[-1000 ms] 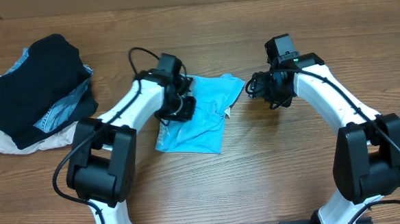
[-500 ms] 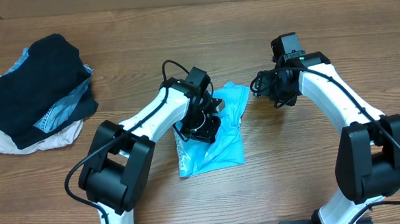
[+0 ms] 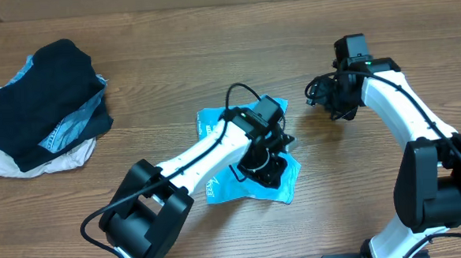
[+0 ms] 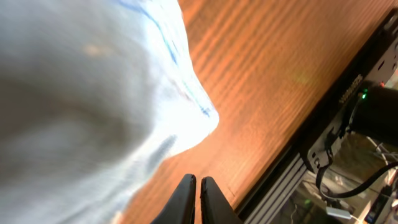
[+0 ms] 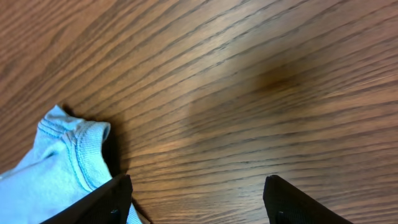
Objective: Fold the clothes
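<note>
From overhead, the sky-blue T-shirt (image 3: 213,130) lies crumpled on the wooden table (image 3: 211,51) in front of the robot, white lettering showing on its upper left corner. A second ago it lay farther back, between the two arms. It has since been dragged toward the near edge and to the right. The left gripper (image 3: 269,166) has swung with it and now sits on the shirt's right half, the arm stretched across the cloth. The right gripper (image 3: 334,106) has drawn off to the right and hangs above bare wood, apart from the shirt. The pile of clothes (image 3: 43,99), black over denim-blue and cream, stays where it was at the far left.

In the left wrist view, the left gripper (image 4: 195,190) has its jaws pressed together. The T-shirt (image 4: 81,81) is a blurred pale mass just beyond the tips. Whether a pinch of cloth is caught cannot be told.

In the right wrist view, the right gripper (image 5: 199,202) stands wide, nothing between its fingers. A ribbed edge of the T-shirt (image 5: 59,165) lies on the wood beside the left finger (image 5: 106,199).
</note>
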